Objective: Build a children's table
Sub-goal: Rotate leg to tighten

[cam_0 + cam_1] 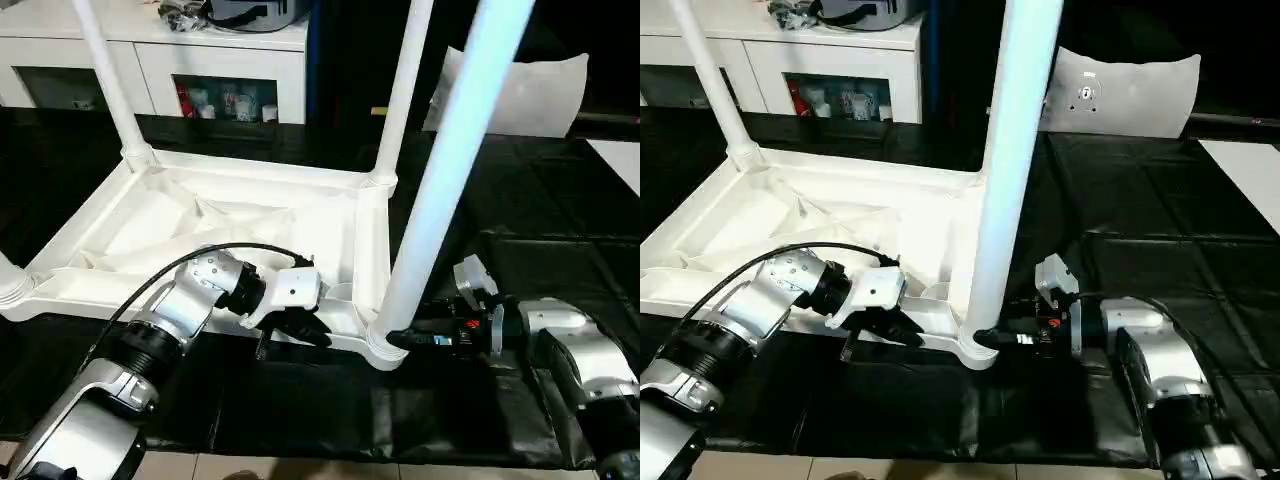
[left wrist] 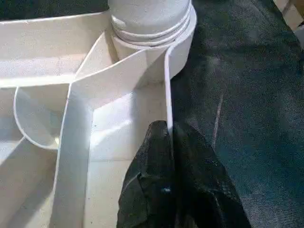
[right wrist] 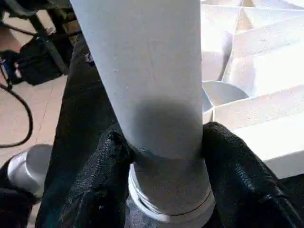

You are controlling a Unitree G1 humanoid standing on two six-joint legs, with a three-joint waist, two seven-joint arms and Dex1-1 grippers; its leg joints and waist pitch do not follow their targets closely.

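Here right claw [image 1: 985,337] pinches the long white plastic leg [image 1: 1005,170] at its socket; left claw [image 2: 171,142] nips the white ribbed top's rim [image 2: 167,90]. Best twist straight, rim held steady.

A black-covered worktop [image 1: 560,240] fills most of the frame; the white table top [image 1: 200,225] lies upside down on it at centre left.

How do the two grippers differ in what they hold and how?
The left gripper is shut on the thin rim wall of the upturned table top; the right gripper is shut round the base of the near leg, just above its corner socket.

The left fingers pinch a flat edge, almost touching; the right fingers stand apart, with the tube between them.

Both hold at the same near corner.
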